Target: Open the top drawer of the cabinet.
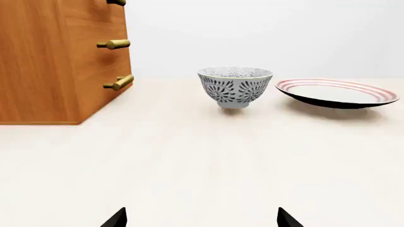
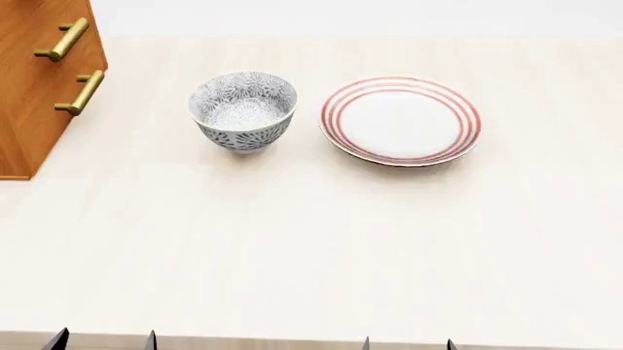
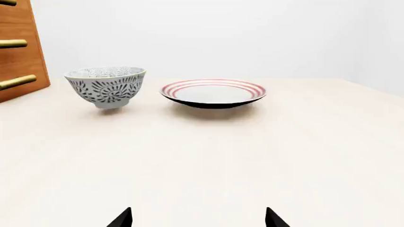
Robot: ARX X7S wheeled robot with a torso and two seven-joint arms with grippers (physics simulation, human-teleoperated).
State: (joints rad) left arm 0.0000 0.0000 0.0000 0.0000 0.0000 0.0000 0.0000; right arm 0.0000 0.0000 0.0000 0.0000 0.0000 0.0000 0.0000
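Two grippers low at the table's (image 2: 311,248) near edge, clear of everything.
Left gripper (image 1: 200,218) and right gripper (image 3: 198,218) fingers apart; cabinet (image 2: 29,95) at far-left corner, drawers closed.

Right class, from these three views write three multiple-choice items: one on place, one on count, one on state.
1. The patterned grey-white ceramic bowl stands:
A on the plate
B between the orange-brown wooden cabinet and the red-ringed white plate
C inside a drawer

2. Brass bar handles in the left wrist view:
A one
B five
C three

3. The left gripper is:
A open, empty
B shut on a handle
C holding the bowl

Answers: B, the head view shows that order; C, three stacked bars; A, fingertips apart over the bare pale table.
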